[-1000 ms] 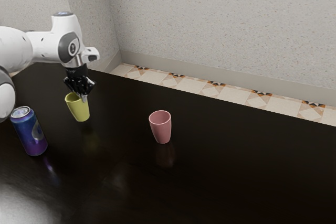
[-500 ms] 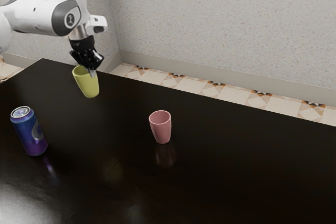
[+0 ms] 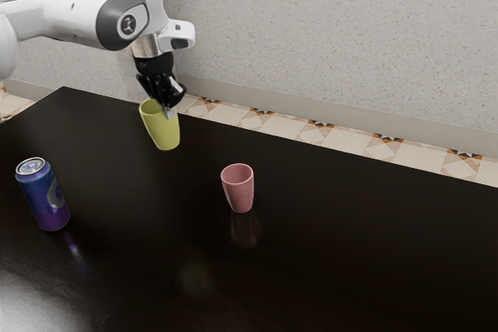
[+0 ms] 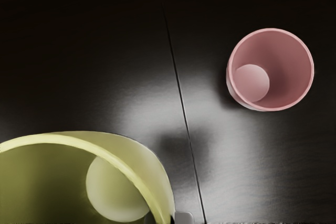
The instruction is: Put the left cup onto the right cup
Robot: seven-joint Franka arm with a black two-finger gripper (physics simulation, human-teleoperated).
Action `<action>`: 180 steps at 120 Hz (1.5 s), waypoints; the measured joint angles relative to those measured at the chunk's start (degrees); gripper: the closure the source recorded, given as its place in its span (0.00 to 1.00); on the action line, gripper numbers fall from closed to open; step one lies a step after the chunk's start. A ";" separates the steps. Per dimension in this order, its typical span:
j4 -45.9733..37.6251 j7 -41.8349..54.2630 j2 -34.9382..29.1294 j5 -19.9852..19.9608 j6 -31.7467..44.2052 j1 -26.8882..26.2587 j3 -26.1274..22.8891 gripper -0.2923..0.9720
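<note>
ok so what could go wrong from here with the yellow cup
The end effector pinches the yellow cup by one side of its rim, and it hangs slightly tilted, so it could slip or swing. The pink cup stands loose on the table; a tilted or off-centre descent could catch its rim and tip it over.

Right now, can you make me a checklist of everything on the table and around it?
Surface: dark shiny table.
Job's things: yellow cup lifted off the table; pink cup standing upright and empty, apart from it.
Clutter: blue can standing toward the exterior view's left.
Gripper: gripper shut on the yellow cup's rim.
Cables: nothing seen.
Surroundings: speckled wall, patterned floor tiles behind the table.
</note>
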 joint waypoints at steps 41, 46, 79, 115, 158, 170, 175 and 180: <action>5.48 0.02 3.95 -0.48 -1.39 -4.07 -1.01 0.85; 6.32 0.02 4.94 -0.62 -1.53 -4.55 -1.13 0.85; 10.34 0.02 10.28 -1.04 -1.94 -6.51 -3.54 0.85; 12.85 -0.07 14.74 -1.24 -1.87 -5.50 -5.33 0.85; 13.85 -0.12 16.54 -1.22 -1.59 -3.24 -6.02 0.85; 15.02 -0.11 17.41 -1.22 -1.64 -3.04 -6.03 0.85; 15.16 -0.10 17.55 -1.23 -1.66 -2.90 -6.03 0.85; 15.40 -0.09 17.78 -1.24 -1.69 -2.83 -6.03 0.85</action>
